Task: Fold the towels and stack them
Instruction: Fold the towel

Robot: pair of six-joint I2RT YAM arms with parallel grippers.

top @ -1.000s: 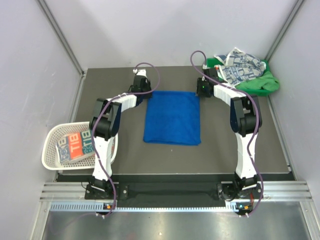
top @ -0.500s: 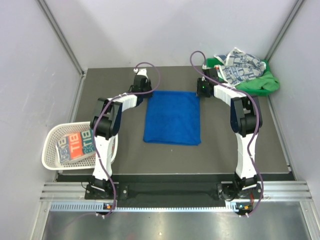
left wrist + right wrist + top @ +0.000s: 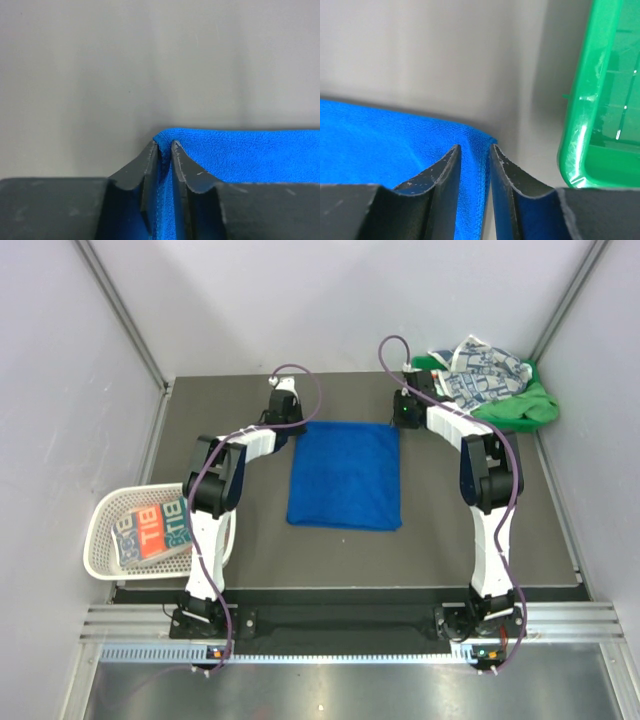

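Blue towel (image 3: 344, 476) about to be pinched at far corners by outstretched left pincer (image 3: 165, 145) and right pincer (image 3: 474, 148).

Two tools (image 3: 165, 145) (image 3: 475, 147), one basket (image 3: 100, 515), one tray (image 3: 590, 100)

Robotics lab test cell. Left arm (image 3: 213, 495) and right arm (image 3: 487, 475) bolted to an aluminium rail (image 3: 350, 640) at a dark table (image 3: 340, 555), boxed in by plain grey panels (image 3: 330, 300). Exposed purple cable (image 3: 298, 367). Staged props: blue towel (image 3: 345, 475), mesh basket (image 3: 92, 540), green tray (image 3: 592, 100).
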